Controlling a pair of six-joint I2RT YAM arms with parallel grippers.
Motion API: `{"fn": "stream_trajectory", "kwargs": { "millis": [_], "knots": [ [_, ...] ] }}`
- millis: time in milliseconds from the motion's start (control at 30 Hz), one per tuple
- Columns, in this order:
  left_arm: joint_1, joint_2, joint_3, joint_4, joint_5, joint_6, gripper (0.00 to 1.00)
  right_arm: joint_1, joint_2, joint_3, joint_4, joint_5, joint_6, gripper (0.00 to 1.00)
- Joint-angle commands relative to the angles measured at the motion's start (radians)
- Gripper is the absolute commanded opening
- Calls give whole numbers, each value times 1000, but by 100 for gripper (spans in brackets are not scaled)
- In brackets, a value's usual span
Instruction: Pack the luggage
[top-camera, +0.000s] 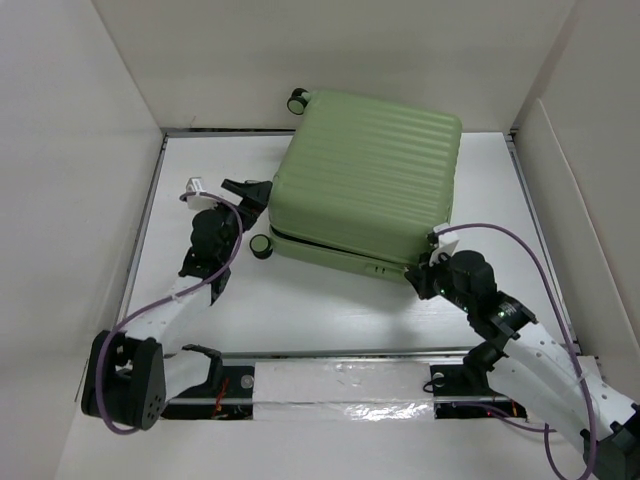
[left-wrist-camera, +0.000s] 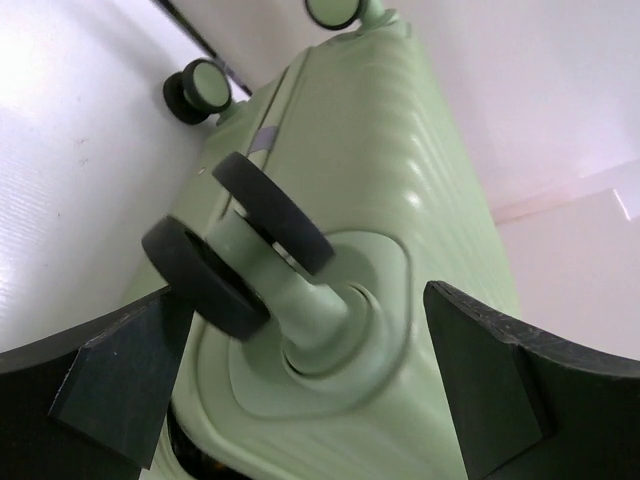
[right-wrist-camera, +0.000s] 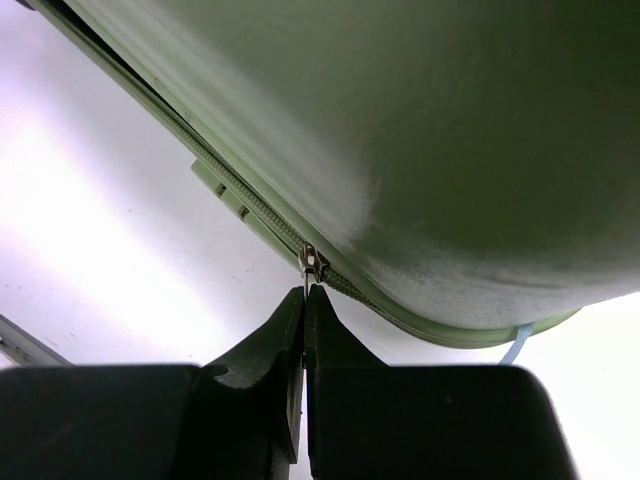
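Observation:
The pale green ribbed luggage (top-camera: 370, 185) lies flat and closed at the back middle of the table. My left gripper (top-camera: 245, 235) is open at its near-left corner, with its fingers on either side of a black-and-green twin wheel (left-wrist-camera: 240, 240) and not touching it. My right gripper (top-camera: 428, 270) is at the near-right corner. In the right wrist view it (right-wrist-camera: 305, 292) is shut on the metal zipper pull (right-wrist-camera: 312, 262) on the zipper line. The luggage's upper shell fills the upper right of that view (right-wrist-camera: 430, 150).
White walls enclose the table on the left (top-camera: 80, 200), back and right (top-camera: 590, 200). Two more wheels (left-wrist-camera: 200, 88) show at the luggage's far end. A light blue strip (right-wrist-camera: 515, 345) sticks out at the seam. A taped rail (top-camera: 340, 385) runs along the near edge.

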Motion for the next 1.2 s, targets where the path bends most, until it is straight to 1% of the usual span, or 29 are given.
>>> {"fn": "stream_trajectory", "kwargs": {
  "millis": [0, 33, 167, 300, 400, 500, 533, 600, 633, 700, 733, 833, 900, 933, 1067, 1167],
  "knots": [
    [19, 95, 65, 83, 59, -52, 98, 0, -5, 18, 177, -76, -18, 0],
    [19, 96, 80, 83, 60, -52, 98, 0, -6, 19, 174, -81, -18, 0],
    [28, 201, 149, 98, 73, -75, 97, 9, -17, 7, 174, -96, -18, 0],
    [28, 263, 174, 186, 41, -123, 95, 9, -29, -4, 174, -98, -13, 0],
    [28, 315, 197, 232, 33, -153, 91, 9, -37, -10, 169, -93, -9, 0],
    [41, 370, 221, 281, 47, -182, 80, 9, -43, -15, 166, -87, -4, 0],
    [41, 378, 220, 301, 49, -190, 67, 18, -45, -13, 161, -84, -4, 0],
    [50, 395, 211, 347, 34, -201, 52, 18, -52, -12, 148, -79, -1, 0],
    [50, 395, 206, 361, 33, -199, 33, 18, -57, -12, 144, -73, 0, 0],
    [59, 392, 189, 394, 33, -180, 17, 18, -69, -13, 131, -56, 1, 0],
    [71, 392, 186, 428, 33, -170, 0, 18, -74, -16, 129, -37, 1, 0],
    [82, 389, 189, 414, 43, -137, 0, 18, -79, -22, 128, 2, 5, 0],
    [103, 373, 163, 421, 49, -120, 0, 0, -82, -13, 77, 42, 27, 0],
    [117, 367, 154, 421, 56, -115, 0, 0, -98, -7, 62, 98, 36, 0],
    [201, 333, 102, 428, 92, -106, 0, -41, -193, -16, 30, 175, 74, 0],
    [202, 323, 93, 413, 89, -83, 0, -42, -270, 2, -27, 233, 96, 0]
  ]
}}
